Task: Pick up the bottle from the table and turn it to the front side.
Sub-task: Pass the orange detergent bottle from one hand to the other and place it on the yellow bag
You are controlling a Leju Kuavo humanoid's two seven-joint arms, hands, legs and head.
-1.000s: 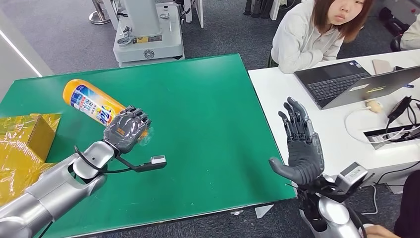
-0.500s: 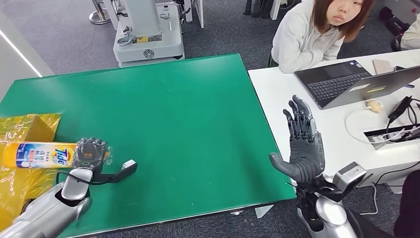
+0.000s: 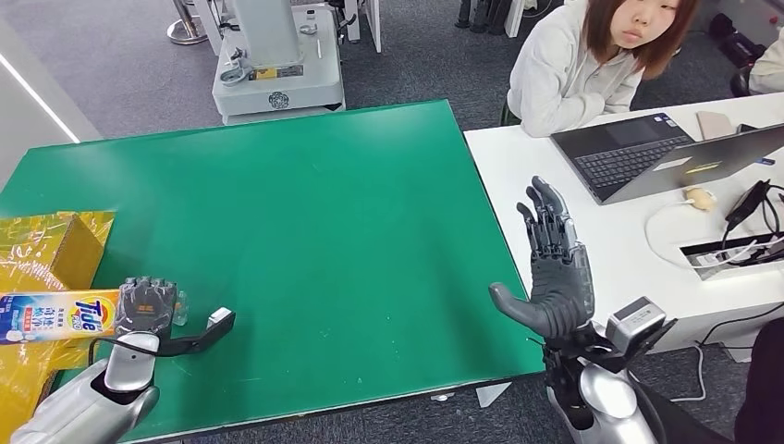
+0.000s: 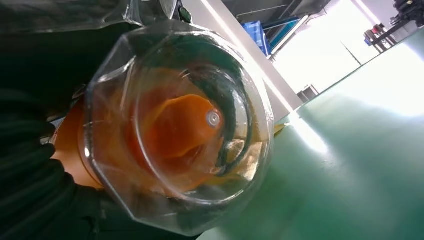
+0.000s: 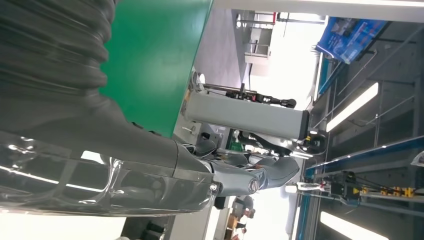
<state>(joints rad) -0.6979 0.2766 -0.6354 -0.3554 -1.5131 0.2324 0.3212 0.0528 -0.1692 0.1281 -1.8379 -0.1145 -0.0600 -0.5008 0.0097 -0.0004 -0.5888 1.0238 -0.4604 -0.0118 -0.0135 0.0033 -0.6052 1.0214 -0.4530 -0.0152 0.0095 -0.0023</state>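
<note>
An orange detergent bottle (image 3: 57, 314) with a blue and white label lies on its side in the air at the table's front left corner. My left hand (image 3: 144, 305) grips it near its clear cap end. The left wrist view looks straight at that clear cap (image 4: 180, 125), with the orange spout inside it and my dark fingers (image 4: 30, 170) around it. My right hand (image 3: 553, 268) stands upright off the right edge of the green table (image 3: 351, 222), fingers spread, holding nothing. Its thumb (image 5: 100, 125) shows in the right wrist view.
A yellow cardboard box (image 3: 51, 250) in crinkled wrap sits at the table's left edge, close behind the bottle. A white desk (image 3: 518, 166) with laptops (image 3: 647, 153) and cables adjoins on the right, where a person (image 3: 582, 65) sits. A grey machine base (image 3: 277, 79) stands beyond the table.
My left hand has pulled the bottle back and to the left, from above the table's left middle to the front left corner, turning it level. My right hand shifted slightly.
</note>
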